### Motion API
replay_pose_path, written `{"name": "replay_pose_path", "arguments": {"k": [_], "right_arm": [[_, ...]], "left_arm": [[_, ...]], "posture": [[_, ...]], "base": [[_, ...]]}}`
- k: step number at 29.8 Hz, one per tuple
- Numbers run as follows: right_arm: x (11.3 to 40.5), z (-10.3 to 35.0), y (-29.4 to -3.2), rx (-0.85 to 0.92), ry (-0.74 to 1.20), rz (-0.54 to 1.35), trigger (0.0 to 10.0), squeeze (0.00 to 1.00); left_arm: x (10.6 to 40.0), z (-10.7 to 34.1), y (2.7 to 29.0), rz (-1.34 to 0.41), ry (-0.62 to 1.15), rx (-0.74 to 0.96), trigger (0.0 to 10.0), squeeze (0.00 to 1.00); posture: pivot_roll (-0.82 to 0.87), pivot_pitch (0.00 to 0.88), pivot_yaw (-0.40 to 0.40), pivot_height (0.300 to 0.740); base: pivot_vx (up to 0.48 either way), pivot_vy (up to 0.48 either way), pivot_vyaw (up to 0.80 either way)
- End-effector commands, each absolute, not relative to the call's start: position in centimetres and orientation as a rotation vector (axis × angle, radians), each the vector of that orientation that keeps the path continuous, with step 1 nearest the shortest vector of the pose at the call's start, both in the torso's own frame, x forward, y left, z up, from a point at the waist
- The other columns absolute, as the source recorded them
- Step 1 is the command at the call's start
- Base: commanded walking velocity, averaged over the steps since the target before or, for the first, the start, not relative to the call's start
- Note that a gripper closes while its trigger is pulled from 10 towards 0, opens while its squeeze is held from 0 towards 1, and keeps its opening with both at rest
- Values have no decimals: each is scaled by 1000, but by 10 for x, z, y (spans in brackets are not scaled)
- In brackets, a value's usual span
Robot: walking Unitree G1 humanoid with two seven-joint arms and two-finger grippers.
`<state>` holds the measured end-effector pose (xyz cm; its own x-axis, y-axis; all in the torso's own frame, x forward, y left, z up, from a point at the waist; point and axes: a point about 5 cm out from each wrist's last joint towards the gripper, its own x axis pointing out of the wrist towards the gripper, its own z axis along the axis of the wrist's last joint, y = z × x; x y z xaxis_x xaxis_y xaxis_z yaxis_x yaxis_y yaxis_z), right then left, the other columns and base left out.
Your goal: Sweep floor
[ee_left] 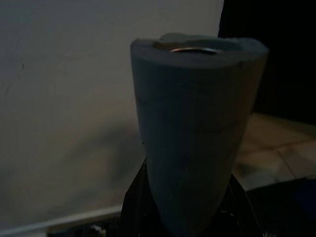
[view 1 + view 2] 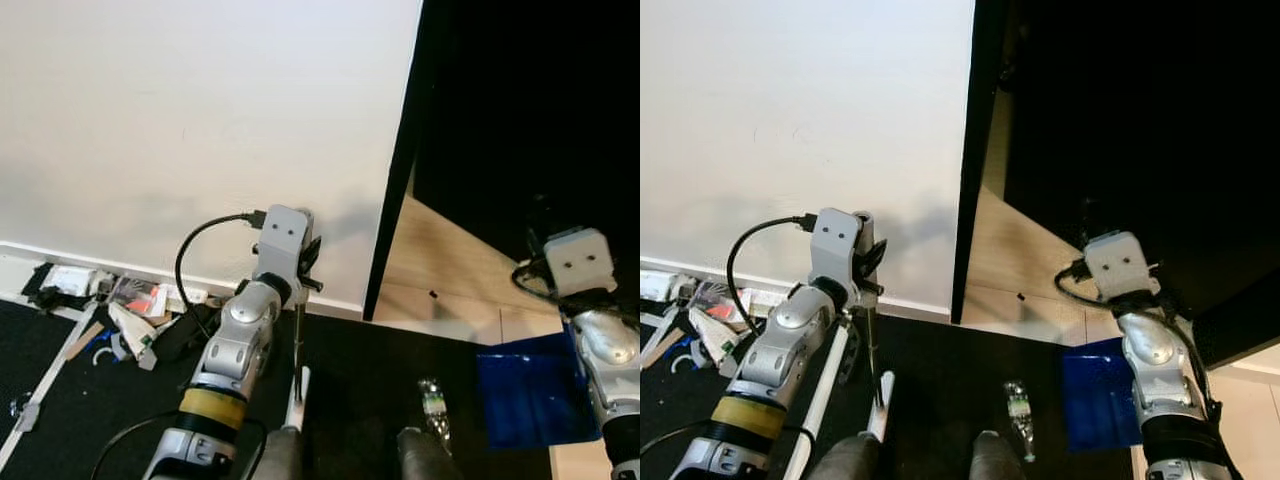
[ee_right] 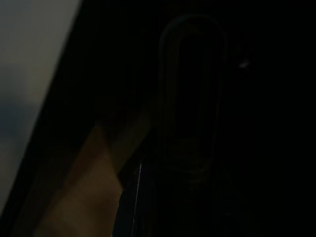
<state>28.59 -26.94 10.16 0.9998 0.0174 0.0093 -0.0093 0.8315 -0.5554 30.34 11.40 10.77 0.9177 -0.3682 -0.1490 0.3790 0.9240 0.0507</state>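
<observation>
The left gripper (image 2: 308, 250) is raised in front of the white wall (image 2: 200, 120), its fingers closed around the grey foam-wrapped top of a broom handle (image 1: 197, 128); the left wrist view shows that padded end close up, seated between the fingers. From the gripper a thin metal shaft (image 2: 298, 340) drops straight down to the black floor mat (image 2: 360, 380), and the white lower part (image 2: 297, 395) of the tool is in view there. The right gripper (image 2: 1095, 225) points into the dark doorway, and I cannot tell whether its fingers are spread or pressed together; the right wrist view is almost black, with only a dim oval outline. A blue dustpan (image 2: 525, 385) lies on the floor beside the right arm, partly covered by it. A small clear bottle (image 2: 433, 405) lies on the mat. A pile of litter (image 2: 120, 315) sits against the baseboard to the left.
</observation>
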Motion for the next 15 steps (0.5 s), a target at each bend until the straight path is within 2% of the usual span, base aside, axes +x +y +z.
{"name": "replay_pose_path", "arguments": {"k": [1,15], "right_arm": [[283,93,-260,-622,-19,58,10000,0],[280,72,-239,-586,-37,42,10000,0]], "left_arm": [[299,105,121,-387,166,115,10000,0],[284,107,139,-377,202,138,10000,0]], "posture": [[130,205,65,740],[191,277,99,740]], "base": [[0,0,0],[0,0,0]]}}
